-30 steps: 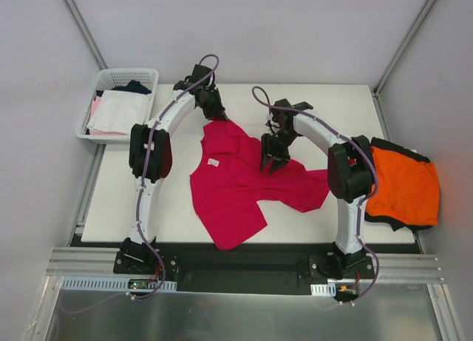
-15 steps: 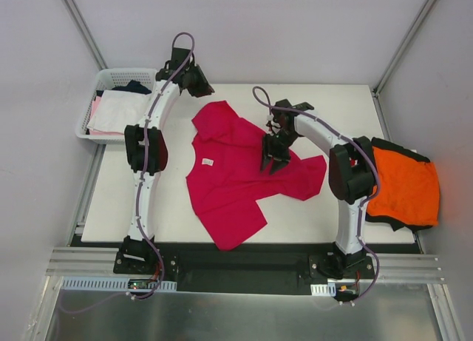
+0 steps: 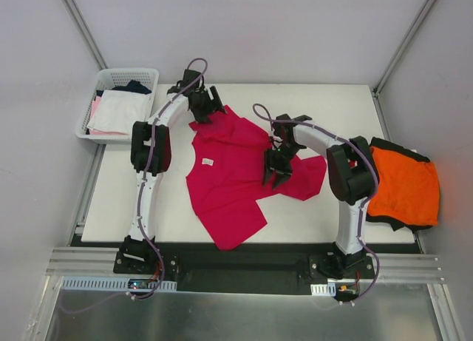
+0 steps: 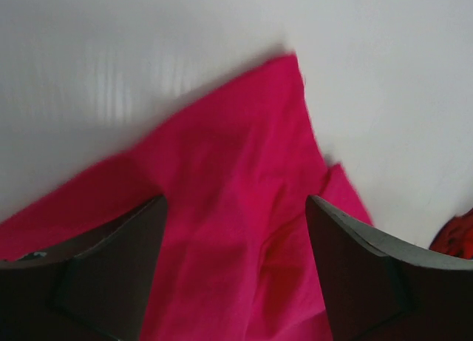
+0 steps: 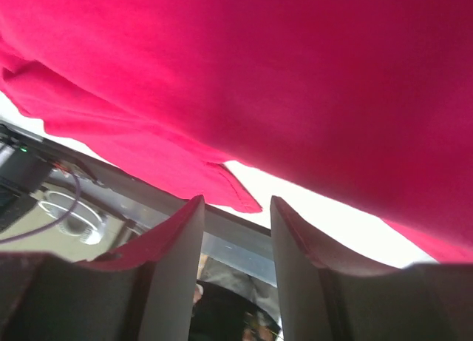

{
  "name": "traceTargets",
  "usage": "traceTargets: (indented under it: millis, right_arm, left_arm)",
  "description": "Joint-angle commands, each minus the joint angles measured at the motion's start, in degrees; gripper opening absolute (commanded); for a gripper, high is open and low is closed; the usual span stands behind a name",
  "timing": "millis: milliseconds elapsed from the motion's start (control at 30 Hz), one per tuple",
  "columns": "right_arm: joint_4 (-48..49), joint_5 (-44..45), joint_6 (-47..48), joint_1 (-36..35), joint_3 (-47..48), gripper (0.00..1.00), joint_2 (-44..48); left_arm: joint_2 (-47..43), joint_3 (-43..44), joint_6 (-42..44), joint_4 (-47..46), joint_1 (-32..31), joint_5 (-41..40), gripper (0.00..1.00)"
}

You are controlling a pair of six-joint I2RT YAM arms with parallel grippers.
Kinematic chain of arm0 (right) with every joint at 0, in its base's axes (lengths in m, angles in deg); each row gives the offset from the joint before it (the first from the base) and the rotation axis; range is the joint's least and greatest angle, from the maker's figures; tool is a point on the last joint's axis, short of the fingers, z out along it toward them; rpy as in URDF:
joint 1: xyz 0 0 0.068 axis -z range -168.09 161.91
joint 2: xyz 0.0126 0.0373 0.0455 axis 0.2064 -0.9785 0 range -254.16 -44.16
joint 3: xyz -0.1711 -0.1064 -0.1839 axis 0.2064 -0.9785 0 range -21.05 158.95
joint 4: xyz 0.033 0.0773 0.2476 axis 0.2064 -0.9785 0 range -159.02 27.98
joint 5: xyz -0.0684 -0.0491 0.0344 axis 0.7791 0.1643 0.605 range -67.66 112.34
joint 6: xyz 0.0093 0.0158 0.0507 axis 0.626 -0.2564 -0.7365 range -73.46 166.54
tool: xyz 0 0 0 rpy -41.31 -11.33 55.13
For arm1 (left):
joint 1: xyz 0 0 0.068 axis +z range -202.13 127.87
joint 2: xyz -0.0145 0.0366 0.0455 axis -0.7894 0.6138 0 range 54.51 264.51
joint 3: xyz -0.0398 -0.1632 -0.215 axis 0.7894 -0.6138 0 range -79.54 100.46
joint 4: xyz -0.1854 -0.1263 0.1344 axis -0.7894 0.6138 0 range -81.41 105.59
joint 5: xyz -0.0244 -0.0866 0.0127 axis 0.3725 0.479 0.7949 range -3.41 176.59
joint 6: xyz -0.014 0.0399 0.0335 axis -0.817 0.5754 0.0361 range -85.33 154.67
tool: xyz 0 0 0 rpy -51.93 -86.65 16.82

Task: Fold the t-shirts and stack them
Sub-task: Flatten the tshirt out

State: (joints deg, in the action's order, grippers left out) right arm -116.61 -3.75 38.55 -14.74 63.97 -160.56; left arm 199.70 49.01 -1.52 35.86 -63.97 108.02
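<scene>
A crimson t-shirt (image 3: 233, 174) lies spread across the middle of the table, its white neck label (image 3: 209, 162) facing up. My left gripper (image 3: 208, 106) hovers at the shirt's far left corner. In the left wrist view the left gripper (image 4: 236, 271) is open, its jaws wide apart above the crimson cloth (image 4: 236, 193) and holding nothing. My right gripper (image 3: 278, 175) is low over the shirt's right half. In the right wrist view the right gripper (image 5: 236, 241) is open with an empty gap, and crimson cloth (image 5: 295, 82) fills the picture beyond it. An orange t-shirt (image 3: 403, 187) lies on a black one (image 3: 386, 144) at the right edge.
A white mesh basket (image 3: 103, 80) with white and pink garments stands off the table's far left corner. The table's near edge and the metal rail (image 3: 244, 261) run just behind the arm bases. Grey walls close in the back and both sides.
My left gripper has opened and let go of the crimson shirt's far corner after drawing it toward the back left. The shirt now lies flatter. The right gripper shifted slightly nearer.
</scene>
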Motion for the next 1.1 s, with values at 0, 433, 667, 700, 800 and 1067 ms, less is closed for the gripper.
traceTargets:
  millis: [0, 433, 667, 700, 800, 1067]
  right_arm:
    - [4.65, -2.47, -3.43, 6.69, -3.69, 0.45, 8.19]
    - [5.01, -2.91, 1.48, 14.79, -9.60, 0.45, 14.88]
    - [7.04, -4.76, 1.05, 14.79, -8.90, 0.45, 13.22]
    - [7.13, -5.02, 0.78, 14.70, -7.86, 0.45, 12.87]
    - [8.09, -6.17, -0.18, 14.53, -6.62, 0.36, 12.69]
    - [8.80, -8.36, -3.87, 11.28, 10.74, 0.01, 2.79]
  left_arm:
    - [-15.87, -14.06, 6.65, 1.12, -5.74, 0.81, 0.76]
    - [-45.15, -46.80, 8.59, 1.21, -9.87, 0.37, 0.75]
    - [-48.77, -53.48, 4.99, 1.21, -12.07, -0.16, 0.75]
    - [-48.68, -54.89, 4.55, 1.12, -12.24, -0.25, 0.75]
    - [-47.45, -55.60, 3.93, 1.21, -13.21, -0.86, 0.73]
    - [-43.15, -50.95, 3.84, 1.12, -14.09, -0.07, 0.13]
